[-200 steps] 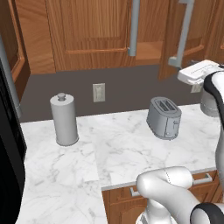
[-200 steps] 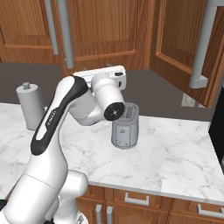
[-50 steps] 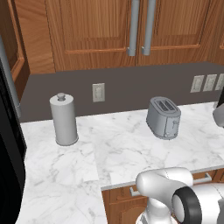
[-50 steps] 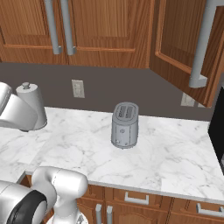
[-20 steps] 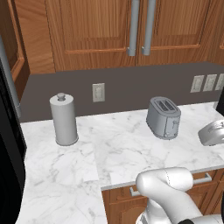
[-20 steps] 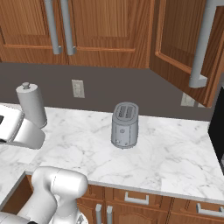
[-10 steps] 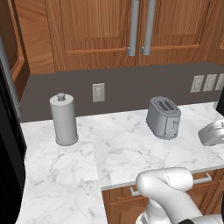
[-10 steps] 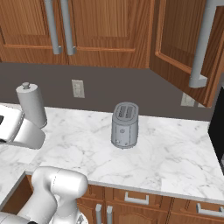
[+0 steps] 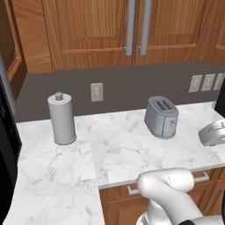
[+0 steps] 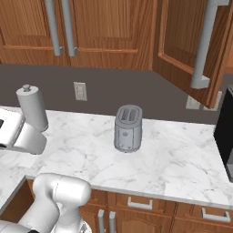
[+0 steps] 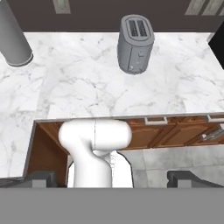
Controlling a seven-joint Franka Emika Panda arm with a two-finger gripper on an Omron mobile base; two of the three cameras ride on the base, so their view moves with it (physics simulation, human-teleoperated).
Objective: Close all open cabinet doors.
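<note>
Two cabinet doors (image 9: pixel 92 30) above the counter stand shut side by side, their grey bar handles (image 9: pixel 130 26) close together; the same pair of cabinet doors (image 10: pixel 104 27) is in the right base view. Further right, one cabinet door (image 10: pixel 182 41) hangs open, swung out over the counter with its bar handle (image 10: pixel 202 50) facing me. At the left edge, another framed wooden panel (image 9: pixel 9 48) with a grey bar stands angled outward. My gripper (image 11: pixel 113 178) is open and empty, low in front of the counter, pointing down over my own base. My hand (image 10: pixel 20 134) hangs by the counter's edge.
On the white marble counter (image 9: pixel 114 149) stand a grey toaster (image 9: pixel 161 117) and a paper towel roll (image 9: pixel 62 118). Wall outlets (image 9: pixel 96 91) sit on the dark backsplash. A black appliance (image 10: pixel 225 136) stands at the counter's right end. Drawer fronts (image 11: pixel 175 129) run below.
Ten seconds ago my hand was up at the cabinet doors and the middle pair was ajar; now that pair is shut and my hand has dropped to counter height. Over the last second my base has begun moving to the right, my arm holding its pose.
</note>
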